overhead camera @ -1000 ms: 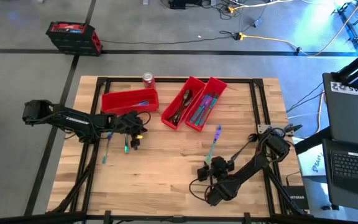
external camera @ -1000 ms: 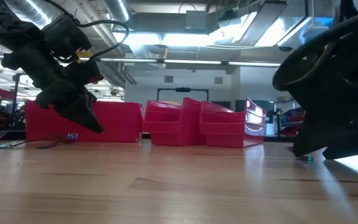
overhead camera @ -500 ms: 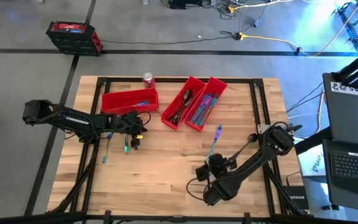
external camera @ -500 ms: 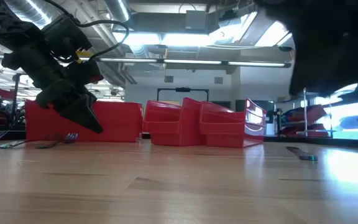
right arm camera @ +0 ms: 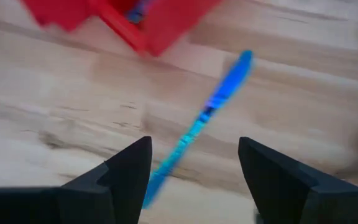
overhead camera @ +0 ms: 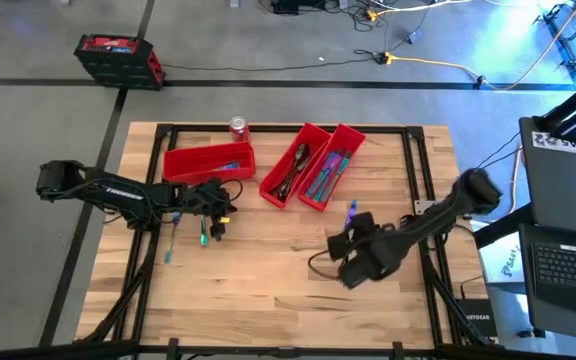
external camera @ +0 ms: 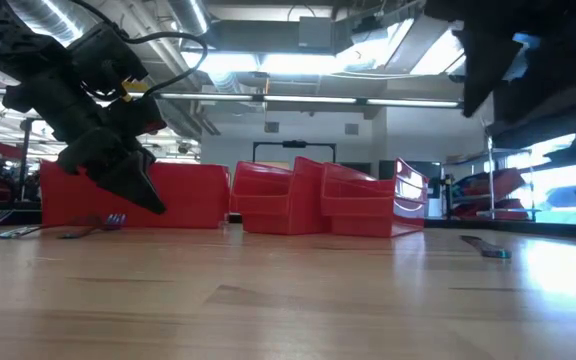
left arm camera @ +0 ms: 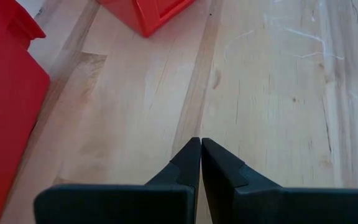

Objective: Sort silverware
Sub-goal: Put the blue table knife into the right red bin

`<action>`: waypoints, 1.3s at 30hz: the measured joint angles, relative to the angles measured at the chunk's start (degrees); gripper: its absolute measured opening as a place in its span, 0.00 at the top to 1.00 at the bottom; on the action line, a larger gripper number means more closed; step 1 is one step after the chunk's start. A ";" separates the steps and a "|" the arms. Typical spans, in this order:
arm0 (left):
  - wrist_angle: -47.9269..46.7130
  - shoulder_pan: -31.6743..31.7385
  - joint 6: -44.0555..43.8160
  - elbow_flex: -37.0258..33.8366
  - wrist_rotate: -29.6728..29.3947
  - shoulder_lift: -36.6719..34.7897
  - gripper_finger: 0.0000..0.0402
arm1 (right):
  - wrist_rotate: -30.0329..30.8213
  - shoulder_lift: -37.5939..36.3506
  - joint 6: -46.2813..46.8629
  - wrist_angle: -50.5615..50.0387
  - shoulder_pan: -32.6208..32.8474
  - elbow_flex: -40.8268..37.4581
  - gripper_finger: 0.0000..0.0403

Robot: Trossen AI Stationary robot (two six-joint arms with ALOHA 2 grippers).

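Note:
Loose silverware lies flat on the wooden table. One slender blue-teal piece (right arm camera: 211,111) lies right of centre (overhead camera: 351,211), and two more (overhead camera: 172,238) (overhead camera: 205,233) lie at the left. My right gripper (right arm camera: 191,168) hovers open high above the blue-teal piece, its fingers standing either side of it in the right wrist view and clear of it (overhead camera: 350,246). My left gripper (left arm camera: 201,147) is shut with nothing in it. It hangs just above the table beside the left red bin (overhead camera: 208,162) and near the two left pieces (external camera: 153,200).
Three red bins stand at the back. The left one holds a blue piece, the middle one (overhead camera: 292,166) dark spoons, the right one (overhead camera: 330,170) blue-purple pieces. A red soda can (overhead camera: 238,126) stands behind them. Bare wood stretches along the table's near side.
My right gripper has risen well clear of the table and moved from the near edge toward the far edge. It is now over the blue-teal piece and still open. That piece has stayed where it lay.

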 joint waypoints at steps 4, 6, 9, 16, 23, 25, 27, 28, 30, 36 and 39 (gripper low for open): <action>0.07 0.02 1.75 0.00 -0.02 -0.02 1.00 | -3.36 -8.58 -10.58 14.60 -2.58 -11.18 0.44; 0.20 0.02 3.90 0.00 -0.02 -0.02 1.00 | -8.06 -12.13 -15.14 18.98 -3.83 -16.22 0.44; -0.33 0.02 5.01 0.00 -0.02 -0.02 1.00 | -16.21 -15.67 -23.89 22.91 -6.37 -21.75 0.44; 0.15 0.02 4.74 0.00 -0.02 -0.02 1.00 | -20.03 -17.09 -41.36 22.59 -14.49 -24.29 0.46; 5.00 0.22 2.49 0.00 -1.46 -0.02 1.00 | -21.45 -17.03 -60.79 24.85 -24.52 -24.01 0.51; 9.19 0.23 1.64 0.02 -1.68 -0.02 1.00 | -22.02 -17.03 -64.85 24.84 -27.27 -24.01 0.54; 11.80 0.08 -0.47 0.02 -1.48 -0.07 1.00 | -22.22 -17.03 -68.46 24.84 -29.67 -24.01 0.57; 13.35 -0.01 -1.50 0.02 -1.42 -0.04 1.00 | -22.30 -17.03 -69.88 24.84 -30.75 -24.00 0.59; 16.97 -0.03 -4.84 0.02 -0.77 -0.06 1.00 | -22.49 -16.74 -72.12 24.95 -32.62 -24.01 0.64; 27.00 -1.99 -10.04 0.21 7.54 -0.06 1.00 | -24.17 -14.20 -77.92 28.64 -32.99 -27.60 0.86; 27.85 -5.96 -6.39 1.40 8.32 -0.04 1.00 | -24.75 -12.90 -77.93 33.07 -33.05 -30.78 0.97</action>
